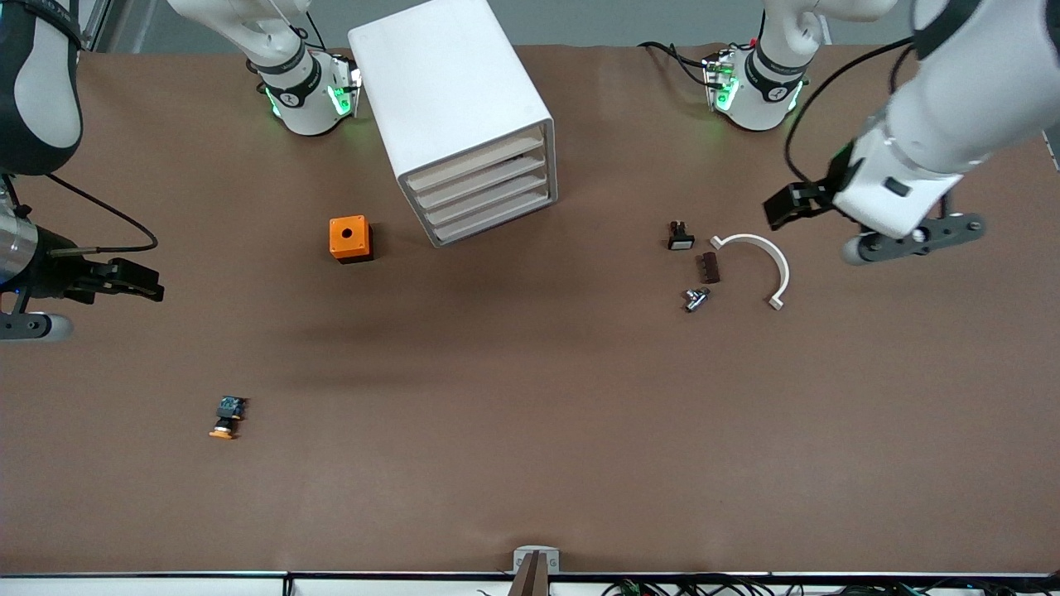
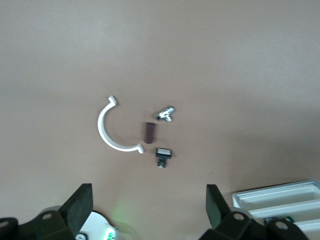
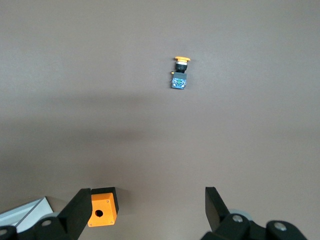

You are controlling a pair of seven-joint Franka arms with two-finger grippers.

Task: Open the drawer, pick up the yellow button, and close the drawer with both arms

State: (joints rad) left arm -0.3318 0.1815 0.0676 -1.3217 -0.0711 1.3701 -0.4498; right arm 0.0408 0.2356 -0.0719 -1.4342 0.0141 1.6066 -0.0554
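Note:
The white cabinet (image 1: 451, 99) stands between the two arm bases. Its topmost drawer (image 1: 476, 161) sits flush and shut, like the three below it. The button (image 1: 227, 417) (image 3: 180, 72), with an orange cap on a black and blue body, lies on its side on the bare table, nearer the front camera and toward the right arm's end. My right gripper (image 1: 132, 281) (image 3: 148, 212) hangs open and empty over the table at that end. My left gripper (image 1: 799, 205) (image 2: 147, 210) hangs open and empty over the table by the left arm's end.
An orange cube with a hole (image 1: 350, 238) (image 3: 102, 212) sits beside the cabinet. Toward the left arm's end lie a white arc piece (image 1: 779, 257) (image 2: 112, 131), a brown block (image 1: 708, 267), a metal part (image 1: 696, 299) and a black-and-white part (image 1: 680, 237) (image 2: 163, 155).

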